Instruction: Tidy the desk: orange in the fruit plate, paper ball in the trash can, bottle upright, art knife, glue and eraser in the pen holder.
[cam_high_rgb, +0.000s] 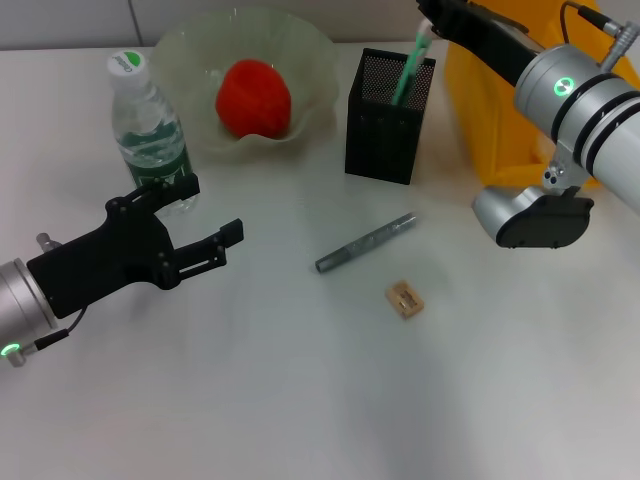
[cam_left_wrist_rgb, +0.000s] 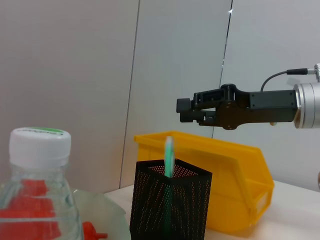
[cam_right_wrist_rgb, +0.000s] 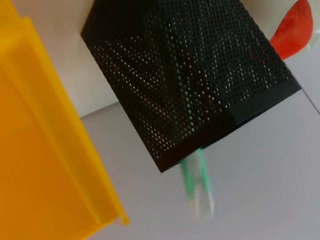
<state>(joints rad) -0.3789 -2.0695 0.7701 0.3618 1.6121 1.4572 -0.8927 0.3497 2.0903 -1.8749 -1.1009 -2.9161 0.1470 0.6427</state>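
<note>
The bottle (cam_high_rgb: 148, 125) stands upright at the far left, and my open left gripper (cam_high_rgb: 205, 210) is just in front of its base. The orange (cam_high_rgb: 254, 96) lies in the clear fruit plate (cam_high_rgb: 310, 55). A slim green tool (cam_high_rgb: 409, 68) stands in the black mesh pen holder (cam_high_rgb: 390, 118). My right gripper (cam_left_wrist_rgb: 184, 111) hovers above the green tool (cam_left_wrist_rgb: 168, 155), apart from it. A grey stick (cam_high_rgb: 365, 243) and the brown eraser (cam_high_rgb: 405, 299) lie on the table. I cannot tell which tool is the art knife and which the glue. The paper ball is out of view.
The yellow trash can (cam_high_rgb: 495, 100) stands right of the pen holder, under my right arm. A white wall rises behind the table. The table's front half holds the brown eraser and my left arm.
</note>
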